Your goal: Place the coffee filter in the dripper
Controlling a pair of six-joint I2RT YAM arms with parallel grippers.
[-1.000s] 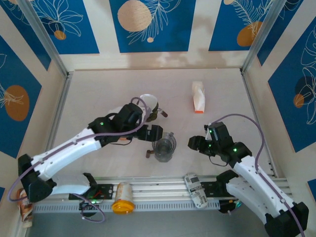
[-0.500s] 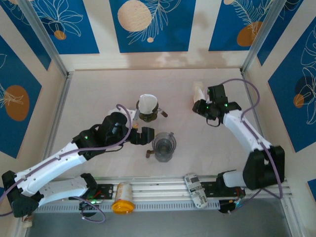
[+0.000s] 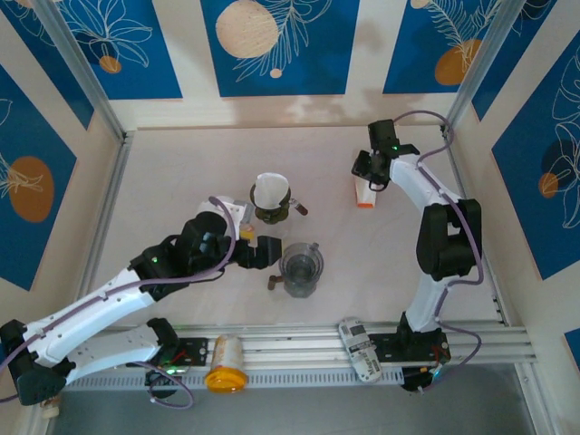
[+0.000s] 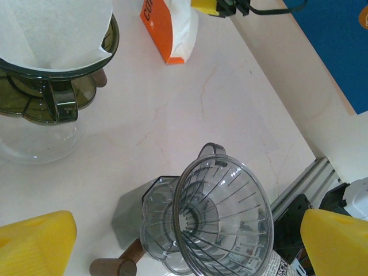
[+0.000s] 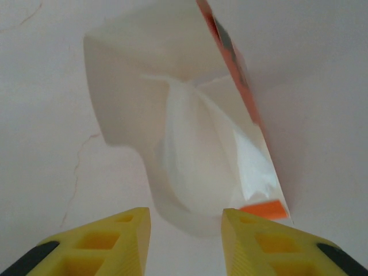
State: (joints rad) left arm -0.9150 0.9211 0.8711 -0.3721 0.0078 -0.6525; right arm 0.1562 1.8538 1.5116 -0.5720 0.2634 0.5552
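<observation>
An empty clear dripper [image 3: 301, 267] [image 4: 221, 215] with a wooden handle stands mid-table. My left gripper [image 3: 261, 252] [image 4: 184, 244] is open wide just left of it, above the table, holding nothing. Behind it, an olive dripper [image 3: 271, 207] [image 4: 54, 95] on a glass carafe holds a white coffee filter [image 3: 270, 190] [image 4: 54, 31]. At the back right lies a white and orange filter bag [image 3: 364, 186] [image 5: 172, 69], with white filters [image 5: 198, 155] showing in its open mouth. My right gripper [image 3: 372, 169] [image 5: 187, 230] points into that mouth, its yellow fingers [image 5: 109, 241] apart and empty.
A labelled bottle [image 3: 361, 349] and an orange-lidded jar [image 3: 224, 364] lie on the rail at the near edge. Patterned walls and metal posts close in the table on three sides. The filter bag [image 4: 172, 26] also lies beyond the olive dripper in the left wrist view.
My right arm swung from the near middle out to the filter bag at the back right, and its jaws narrowed. My left gripper barely moved and stayed beside the clear dripper.
</observation>
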